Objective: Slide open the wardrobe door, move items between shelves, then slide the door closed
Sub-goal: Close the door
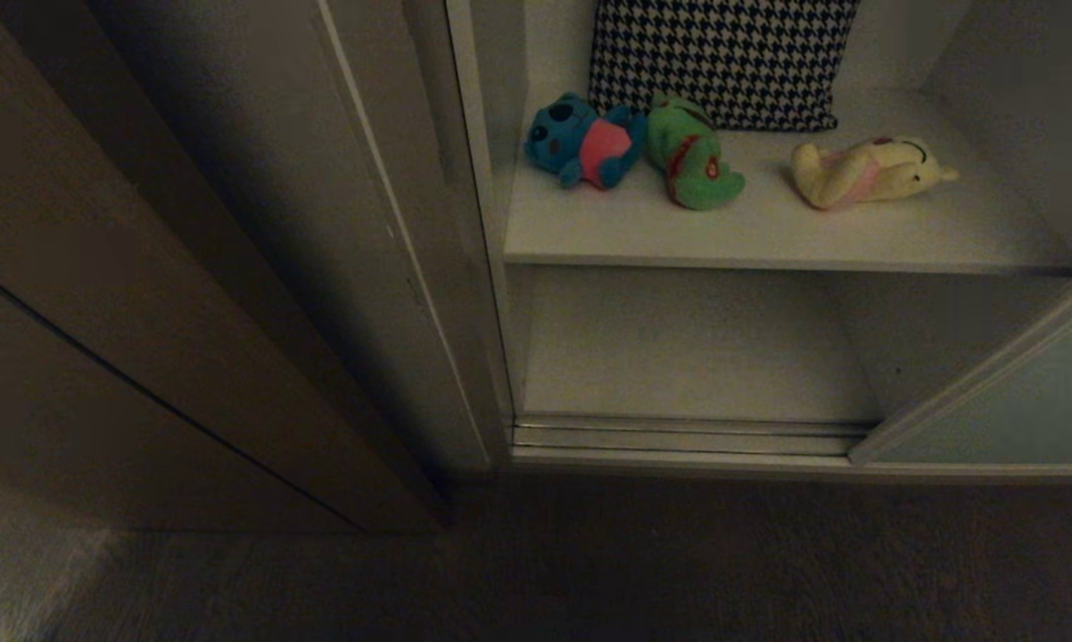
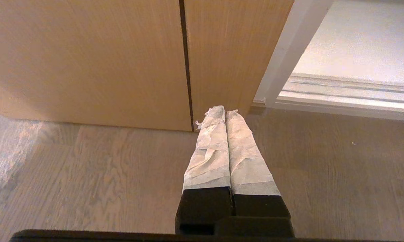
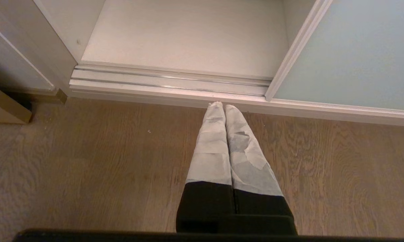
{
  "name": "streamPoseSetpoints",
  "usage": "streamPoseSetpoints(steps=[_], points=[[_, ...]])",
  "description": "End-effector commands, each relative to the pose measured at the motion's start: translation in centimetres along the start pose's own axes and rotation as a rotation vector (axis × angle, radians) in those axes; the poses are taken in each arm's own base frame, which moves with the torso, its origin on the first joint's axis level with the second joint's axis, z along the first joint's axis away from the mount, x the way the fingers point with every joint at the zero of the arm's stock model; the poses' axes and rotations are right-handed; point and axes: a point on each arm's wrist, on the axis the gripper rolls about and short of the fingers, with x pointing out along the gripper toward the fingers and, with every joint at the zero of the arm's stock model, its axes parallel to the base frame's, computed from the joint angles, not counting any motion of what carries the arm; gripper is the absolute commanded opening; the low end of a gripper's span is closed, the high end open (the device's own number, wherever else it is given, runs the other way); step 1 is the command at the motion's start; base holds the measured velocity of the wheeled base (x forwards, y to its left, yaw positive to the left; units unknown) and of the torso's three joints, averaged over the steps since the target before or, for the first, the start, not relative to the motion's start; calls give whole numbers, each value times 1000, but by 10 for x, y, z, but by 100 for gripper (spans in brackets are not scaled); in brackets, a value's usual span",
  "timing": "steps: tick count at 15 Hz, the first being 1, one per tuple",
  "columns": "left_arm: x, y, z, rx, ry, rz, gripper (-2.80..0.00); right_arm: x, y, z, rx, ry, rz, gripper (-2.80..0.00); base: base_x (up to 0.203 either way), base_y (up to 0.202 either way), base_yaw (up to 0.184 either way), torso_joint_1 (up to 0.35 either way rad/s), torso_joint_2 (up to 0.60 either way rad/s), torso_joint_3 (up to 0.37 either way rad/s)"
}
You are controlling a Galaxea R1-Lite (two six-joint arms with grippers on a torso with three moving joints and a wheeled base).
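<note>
Plush toys — blue (image 1: 582, 143), green (image 1: 692, 153), yellow (image 1: 866, 171) — along the upper shelf's (image 1: 768, 239) front edge look soft and light, best pinched mid-body; left gripper (image 2: 225, 111) and right gripper (image 3: 221, 106) pressed closed, empty.

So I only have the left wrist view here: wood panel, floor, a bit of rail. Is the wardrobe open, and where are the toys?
Observer: Open. The sliding wardrobe door stands to the right, and all three toys lie on the upper shelf.
Operator: Which order?
Observer: Left to right: blue plush, green frog, yellow plush, apart from the other two.
Operator: Lower shelf?
Observer: The lower shelf holds nothing in view.
Operator: Right hand?
Observer: The right hand is shut, empty, above the floor before the rails.
</note>
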Motion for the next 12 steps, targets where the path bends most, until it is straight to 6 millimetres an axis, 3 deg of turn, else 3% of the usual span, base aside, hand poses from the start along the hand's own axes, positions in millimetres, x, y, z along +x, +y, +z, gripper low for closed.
streamPoseSetpoints(steps=[1,12], points=[[0,0,0,0,0,1,-280,0,0,0,-1,3,0,-280,0,0,0,0,0,0],[0,0,0,0,1,2,-280,0,0,0,-1,3,0,-280,0,0,0,0,0,0]])
